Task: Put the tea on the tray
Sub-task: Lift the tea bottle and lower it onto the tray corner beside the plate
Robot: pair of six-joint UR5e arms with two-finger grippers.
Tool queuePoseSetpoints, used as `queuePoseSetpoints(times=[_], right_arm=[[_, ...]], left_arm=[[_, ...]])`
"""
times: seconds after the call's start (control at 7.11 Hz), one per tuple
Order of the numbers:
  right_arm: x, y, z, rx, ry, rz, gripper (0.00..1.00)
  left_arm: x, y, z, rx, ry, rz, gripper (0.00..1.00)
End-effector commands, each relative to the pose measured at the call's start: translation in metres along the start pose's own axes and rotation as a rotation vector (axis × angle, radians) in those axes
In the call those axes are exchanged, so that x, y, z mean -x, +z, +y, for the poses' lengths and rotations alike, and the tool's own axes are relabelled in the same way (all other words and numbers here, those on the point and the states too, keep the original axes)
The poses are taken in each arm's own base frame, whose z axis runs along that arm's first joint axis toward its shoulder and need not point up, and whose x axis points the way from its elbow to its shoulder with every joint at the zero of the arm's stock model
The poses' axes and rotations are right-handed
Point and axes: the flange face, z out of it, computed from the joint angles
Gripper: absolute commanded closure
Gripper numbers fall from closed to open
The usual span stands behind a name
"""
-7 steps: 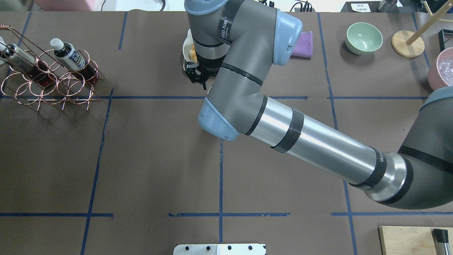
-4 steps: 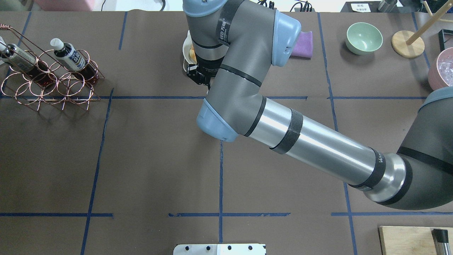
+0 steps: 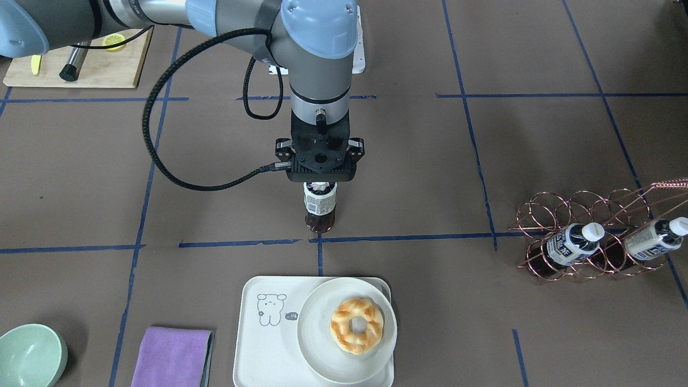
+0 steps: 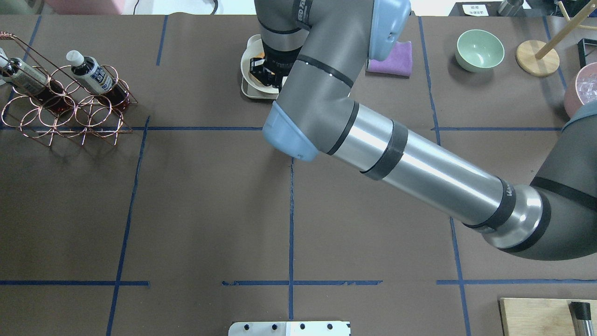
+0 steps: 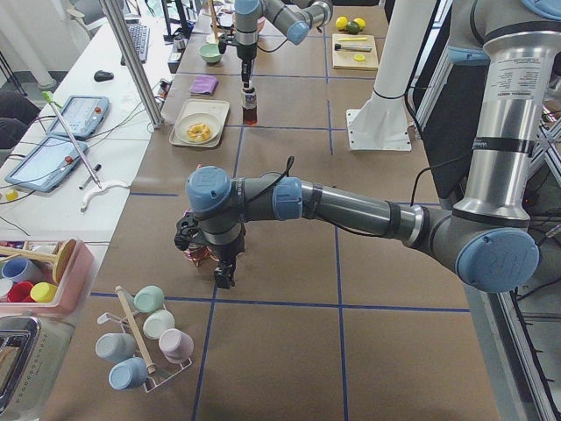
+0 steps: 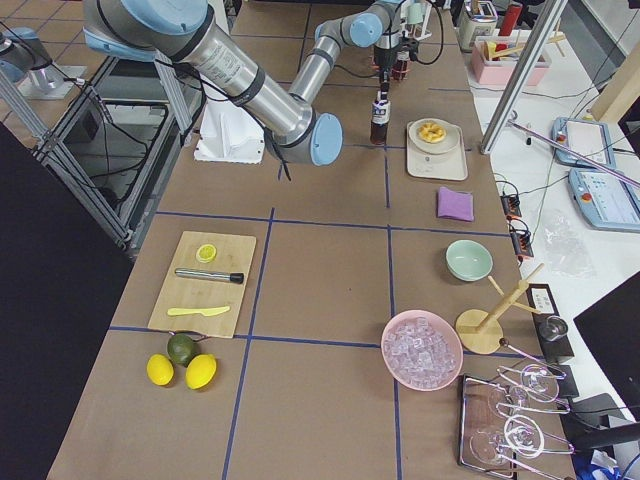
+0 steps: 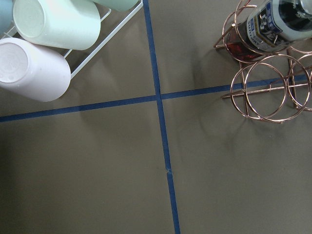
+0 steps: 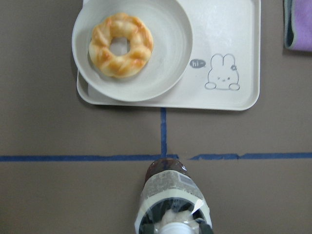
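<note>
My right gripper (image 3: 321,185) is shut on the white cap of a tea (image 3: 320,210), a small bottle of dark liquid with a pale label. It hangs upright, low over the blue tape line, a short way before the tray (image 3: 266,328). The right wrist view shows the tea (image 8: 172,197) below the tray (image 8: 229,53), whose half with the line drawing is bare. In the overhead view the arm hides the bottle and the gripper (image 4: 266,74) is over the tray's near edge (image 4: 250,92). My left gripper (image 5: 219,267) shows only from the side; it is empty, but I cannot tell whether it is open.
A round plate (image 3: 317,349) with a doughnut (image 3: 356,325) fills the tray's other half. Two more bottles lie in a copper wire rack (image 3: 591,215) beside the left arm. A purple cloth (image 3: 172,357) and green bowl (image 3: 29,355) lie to one side of the tray. A cutting board (image 3: 80,62) lies near the robot.
My right gripper has closed on the bottle and has moved only a little.
</note>
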Motion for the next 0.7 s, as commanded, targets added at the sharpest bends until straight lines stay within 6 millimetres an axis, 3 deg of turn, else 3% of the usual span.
queuePoseSetpoints(times=[0.0,0.14,0.28,0.56], right_arm=[[-0.050,-0.026,-0.089,0.060,-0.017,-0.018,1.00],[-0.051,-0.027,-0.130,0.067,-0.018,0.007,1.00],[-0.059,-0.009,-0.155,0.052,-0.015,-0.003,1.00],[-0.080,0.023,-0.176,0.063,-0.010,0.015,1.00]], left_arm=[[-0.001,0.000,0.000,-0.001,0.003,0.000,0.00],[-0.002,-0.001,0.000,-0.002,0.004,-0.001,0.00],[-0.003,-0.003,0.000,-0.006,0.006,-0.001,0.00],[-0.005,-0.005,-0.001,-0.011,0.010,-0.002,0.00]])
